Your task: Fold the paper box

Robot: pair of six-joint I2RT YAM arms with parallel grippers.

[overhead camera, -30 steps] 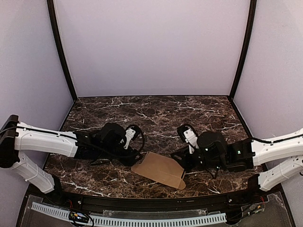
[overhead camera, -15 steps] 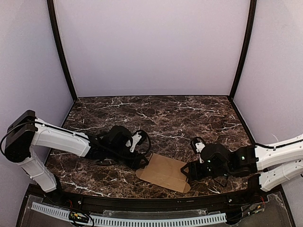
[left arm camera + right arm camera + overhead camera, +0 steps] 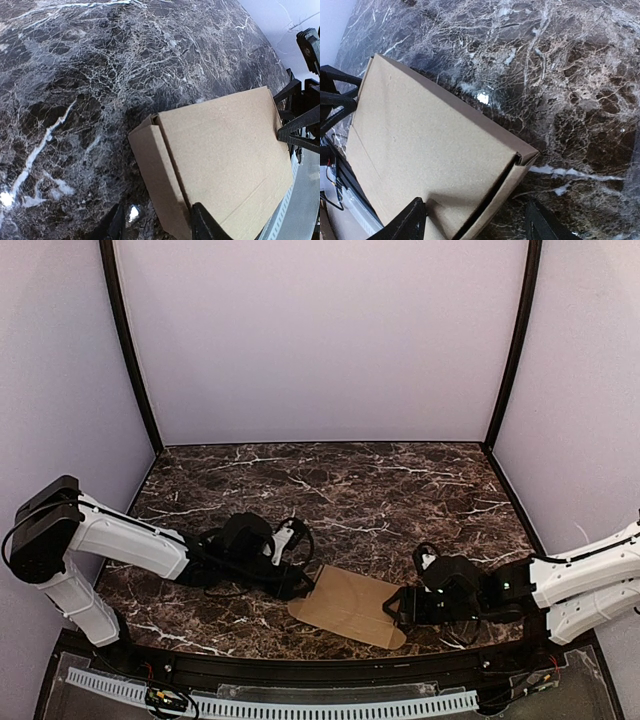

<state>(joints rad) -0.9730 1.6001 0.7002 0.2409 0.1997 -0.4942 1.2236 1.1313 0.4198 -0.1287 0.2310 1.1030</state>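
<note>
Paper box (image 3: 345, 604) end within right pincer (image 3: 394, 606)

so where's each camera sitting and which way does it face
Top: fixed above and behind the bases, looking down at the table and box; left arm and right arm show.
Left wrist: on the left arm, looking right over the box's end; own jaws at bottom.
Right wrist: on the right arm, looking left over the box's other end; own jaws at bottom.
Shared: all see the box.
</note>
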